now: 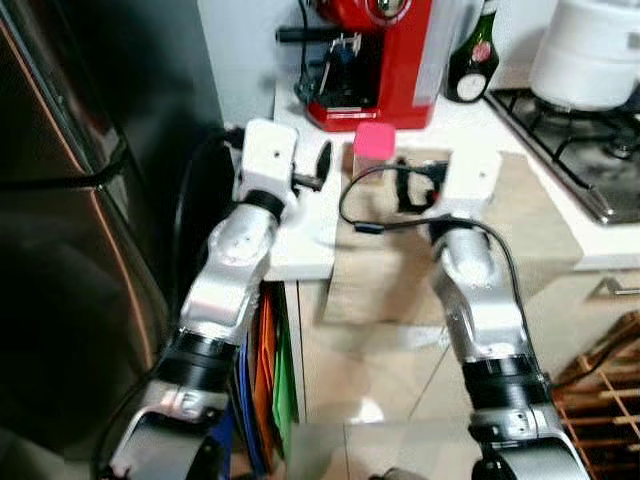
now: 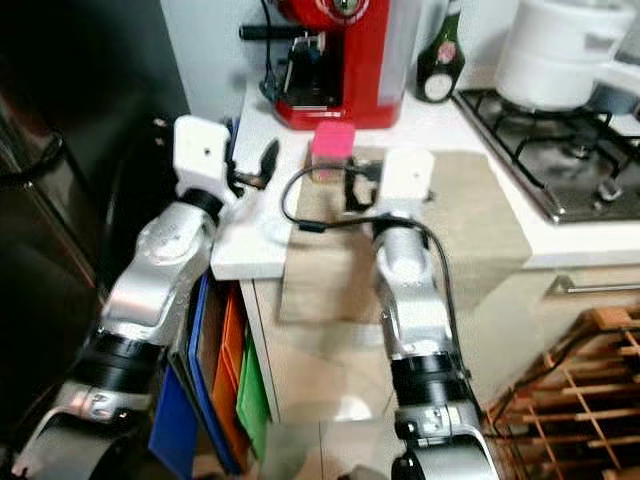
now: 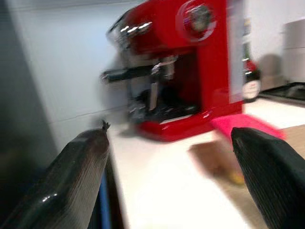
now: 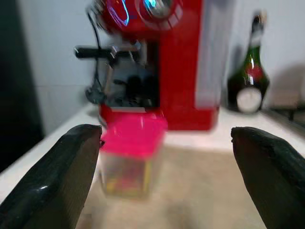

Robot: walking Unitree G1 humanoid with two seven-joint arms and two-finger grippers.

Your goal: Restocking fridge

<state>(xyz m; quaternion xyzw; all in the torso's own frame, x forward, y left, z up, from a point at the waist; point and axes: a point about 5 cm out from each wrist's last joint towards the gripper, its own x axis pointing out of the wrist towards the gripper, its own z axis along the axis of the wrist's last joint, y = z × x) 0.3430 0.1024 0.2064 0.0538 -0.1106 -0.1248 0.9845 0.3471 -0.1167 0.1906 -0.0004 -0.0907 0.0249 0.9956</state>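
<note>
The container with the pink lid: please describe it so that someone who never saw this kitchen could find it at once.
Start at the red coffee machine on the white counter beside the dark fridge. Directly in front of it, on a beige cloth, stands the small container. It has clear sides and a bright pink lid, the only pink thing there.

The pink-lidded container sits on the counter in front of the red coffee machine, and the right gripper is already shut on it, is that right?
Not quite. The right gripper is open and short of the pink-lidded container, as the right wrist view shows. The container does stand on the counter before the red coffee machine.
</note>
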